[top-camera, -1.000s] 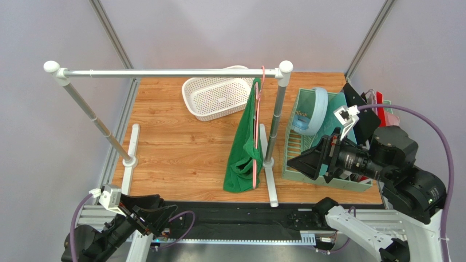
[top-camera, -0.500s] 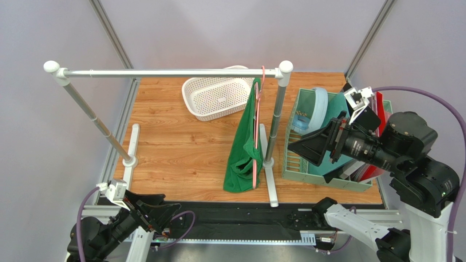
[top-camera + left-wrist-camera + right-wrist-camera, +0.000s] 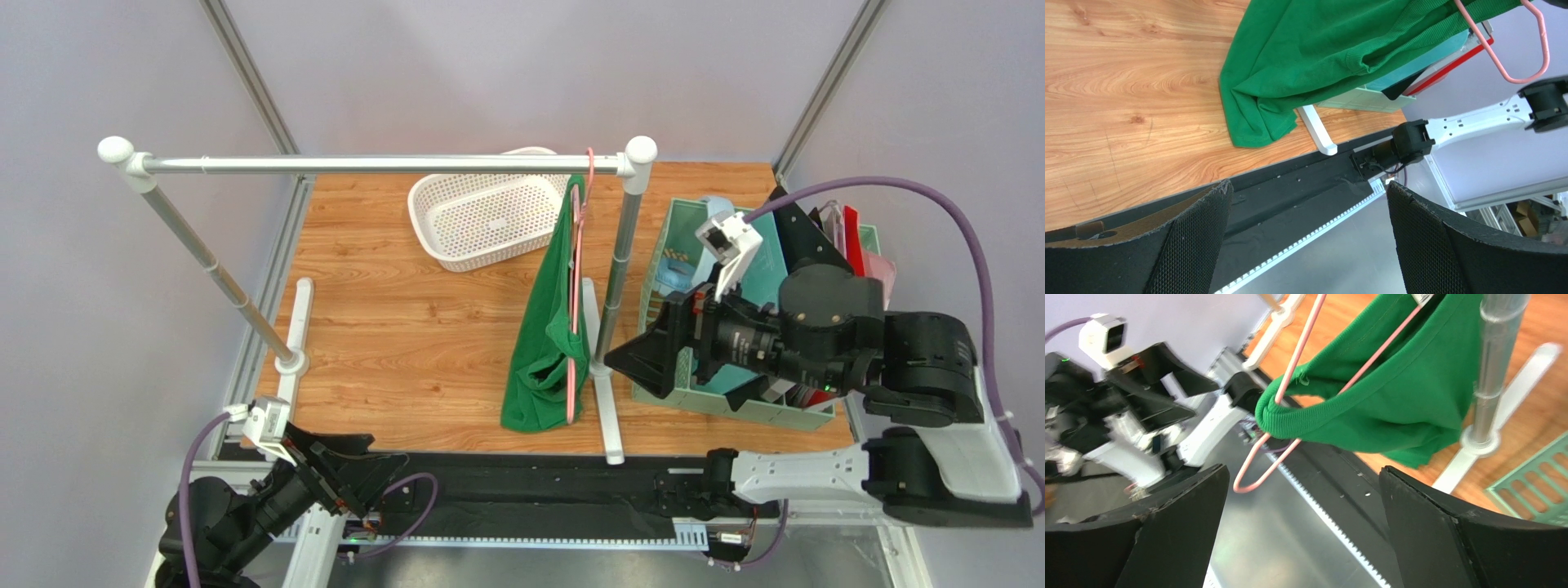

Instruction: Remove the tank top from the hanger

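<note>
Wooden table (image 3: 405,331); bright green tank top (image 3: 537,349) draped on pink hanger (image 3: 573,368).

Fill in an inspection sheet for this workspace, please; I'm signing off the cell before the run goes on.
Surface: wooden table, black strip along its near edge.
Job's things: tank top hangs on the hanger, which is hooked on the rail.
Clutter: white basket at the back; green rack of flat items at right.
Grippers: left gripper open, empty; right gripper open, empty, facing the tank top.
Cables: purple cable on the right arm, another on the left.
Surroundings: pale lavender walls; nothing else seen.
</note>
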